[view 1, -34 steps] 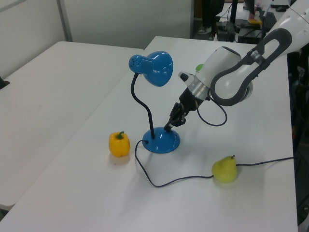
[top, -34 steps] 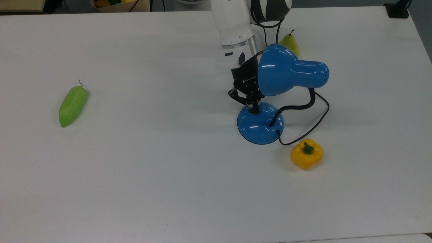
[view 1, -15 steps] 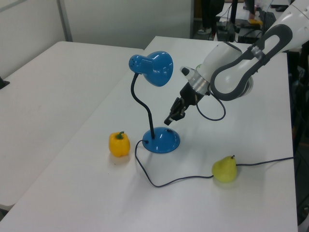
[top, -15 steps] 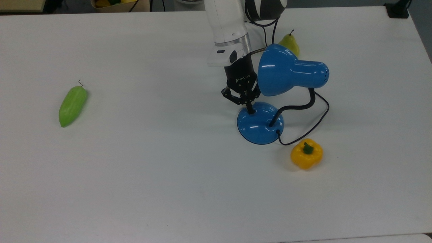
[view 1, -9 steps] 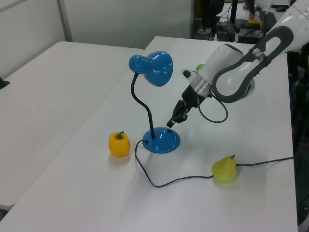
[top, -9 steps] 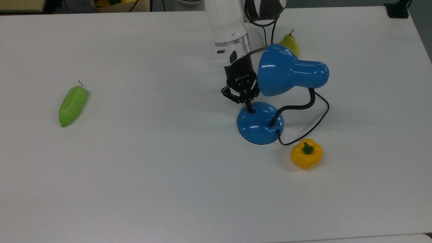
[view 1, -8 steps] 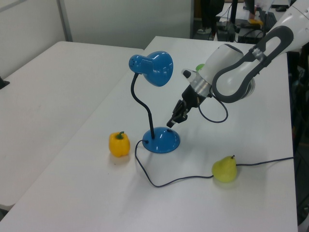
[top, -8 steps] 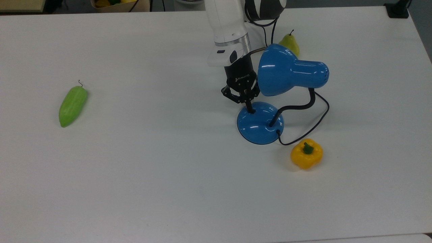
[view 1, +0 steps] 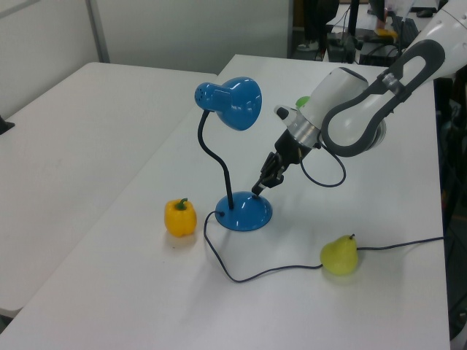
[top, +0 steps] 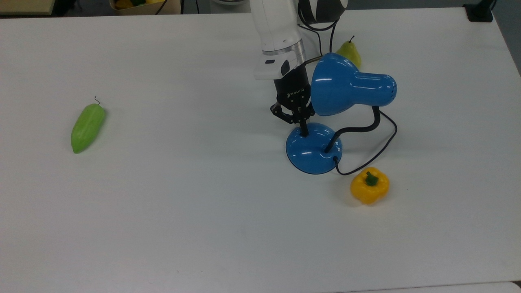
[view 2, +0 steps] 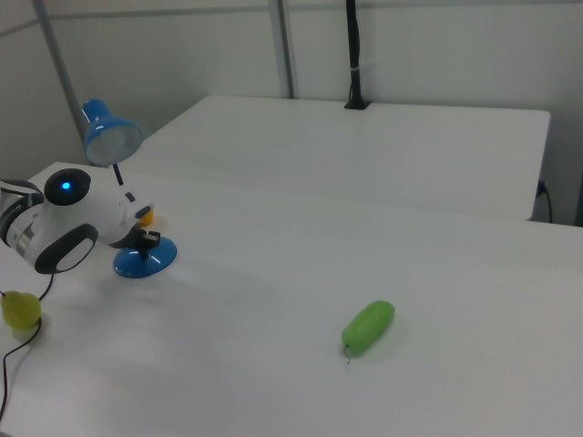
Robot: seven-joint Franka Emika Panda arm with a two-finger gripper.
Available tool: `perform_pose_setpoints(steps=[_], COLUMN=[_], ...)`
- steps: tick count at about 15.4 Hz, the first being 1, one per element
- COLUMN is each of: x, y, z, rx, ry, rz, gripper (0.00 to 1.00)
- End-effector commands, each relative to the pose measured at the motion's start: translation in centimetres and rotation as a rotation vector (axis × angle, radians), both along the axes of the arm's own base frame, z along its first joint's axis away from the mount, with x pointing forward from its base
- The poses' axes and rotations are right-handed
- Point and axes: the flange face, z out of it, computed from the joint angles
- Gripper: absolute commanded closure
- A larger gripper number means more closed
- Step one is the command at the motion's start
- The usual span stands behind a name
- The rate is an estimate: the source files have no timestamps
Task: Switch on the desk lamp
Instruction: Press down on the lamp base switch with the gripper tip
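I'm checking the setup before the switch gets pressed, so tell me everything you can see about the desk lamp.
The desk lamp is glossy blue, with a bell-shaped shade held sideways on a curved black neck above a round domed base. It stands upright on the white table, its black cord trailing off across the tabletop. The end effector, fingers together, points down at the base's edge. The shade's opening looks pale in the right view; whether it is lit is unclear.
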Motion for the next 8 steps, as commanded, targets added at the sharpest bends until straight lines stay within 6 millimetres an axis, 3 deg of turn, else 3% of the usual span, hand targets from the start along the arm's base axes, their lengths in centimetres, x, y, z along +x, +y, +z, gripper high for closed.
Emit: perform_pose_setpoints(steps=[1,8], x=[-0.6,-0.3], y=[0.3,0.4], z=[0.5,-0.4], rx=[0.012,0.009], ry=[-0.008,0.002], rz=[-0.017,-0.016], gripper=[1.0,1.0])
